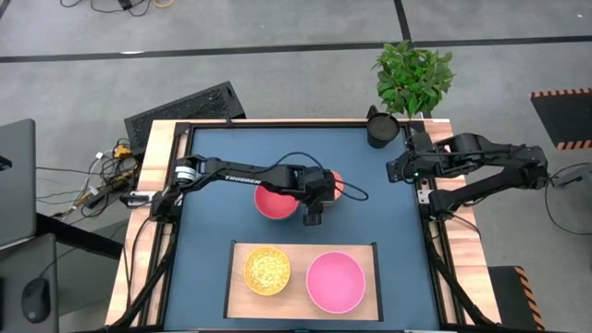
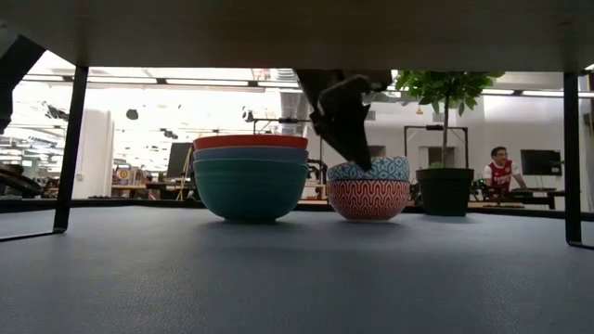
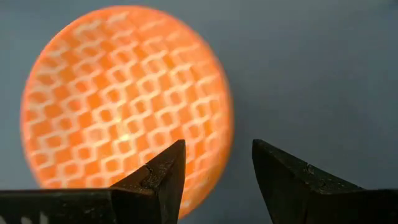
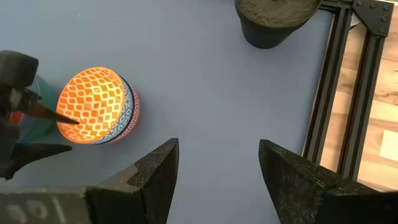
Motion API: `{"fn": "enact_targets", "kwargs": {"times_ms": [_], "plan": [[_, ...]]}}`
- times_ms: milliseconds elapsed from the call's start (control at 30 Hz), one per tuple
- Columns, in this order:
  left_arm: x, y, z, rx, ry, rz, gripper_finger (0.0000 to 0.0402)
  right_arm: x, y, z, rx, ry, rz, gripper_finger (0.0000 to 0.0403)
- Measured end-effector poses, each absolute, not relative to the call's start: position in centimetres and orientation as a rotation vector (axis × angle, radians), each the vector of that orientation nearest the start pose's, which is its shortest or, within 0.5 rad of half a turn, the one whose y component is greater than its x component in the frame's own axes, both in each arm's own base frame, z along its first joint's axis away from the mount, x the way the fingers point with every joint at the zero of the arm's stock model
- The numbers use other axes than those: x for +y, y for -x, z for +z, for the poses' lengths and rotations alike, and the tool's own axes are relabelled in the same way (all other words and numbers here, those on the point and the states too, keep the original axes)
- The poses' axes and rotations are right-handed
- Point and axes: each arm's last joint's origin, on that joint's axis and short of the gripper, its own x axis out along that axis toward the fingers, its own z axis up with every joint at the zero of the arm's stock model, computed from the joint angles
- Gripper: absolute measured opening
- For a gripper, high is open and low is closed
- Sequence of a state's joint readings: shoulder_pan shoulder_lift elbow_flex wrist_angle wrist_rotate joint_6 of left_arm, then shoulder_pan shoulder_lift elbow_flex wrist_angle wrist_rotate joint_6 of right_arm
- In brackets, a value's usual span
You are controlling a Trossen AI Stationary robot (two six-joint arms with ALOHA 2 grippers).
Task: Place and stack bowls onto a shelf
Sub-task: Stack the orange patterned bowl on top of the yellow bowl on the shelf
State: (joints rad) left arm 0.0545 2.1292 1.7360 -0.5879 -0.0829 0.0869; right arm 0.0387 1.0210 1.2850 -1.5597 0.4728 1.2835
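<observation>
1. High view: the left end effector point(image 1: 312, 218) hovers by the red bowl point(image 1: 276, 202); a yellow bowl point(image 1: 266, 270) and a pink bowl point(image 1: 336, 281) sit on the shelf point(image 1: 301, 248).
2. Low view: the stacked patterned bowls point(image 2: 368, 188) stand beside the teal bowl point(image 2: 250, 186) on the desk point(image 2: 297, 278).
3. Left wrist view: fingers apart above the orange-lattice bowl point(image 3: 124, 99).
4. Right wrist view: the right end effector point(image 4: 217, 180) waits, fingers apart, holding nothing.

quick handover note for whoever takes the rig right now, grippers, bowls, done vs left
Left gripper: open, over the orange-lattice bowl, one finger at its rim, no grip yet.
Right gripper: open, waiting at the table's right edge near the dark pot.
Done: yellow bowl and pink bowl sit side by side on the shelf.
Left: the small patterned stack under the left gripper, and the red-on-teal stack beside it, both on the tabletop.
</observation>
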Motion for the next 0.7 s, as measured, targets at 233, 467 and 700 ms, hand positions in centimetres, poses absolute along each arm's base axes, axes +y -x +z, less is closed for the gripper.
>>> {"fn": "enact_targets", "kwargs": {"times_ms": [233,467,700], "plan": [[2.84,-46.60,22.02,0.947,-0.089,0.084,0.0171,-0.82,-12.88,36.05,0.807,-0.762,-1.078,0.0249],[2.62,-46.37,21.53,0.971,-0.070,0.016,0.0141,-0.82,-12.89,36.05,0.807,-0.762,-1.078,0.0249],[2.63,-46.27,21.02,0.976,-0.075,0.023,0.0125,-0.82,-12.90,36.05,0.806,-0.763,-1.077,0.0249]]}}
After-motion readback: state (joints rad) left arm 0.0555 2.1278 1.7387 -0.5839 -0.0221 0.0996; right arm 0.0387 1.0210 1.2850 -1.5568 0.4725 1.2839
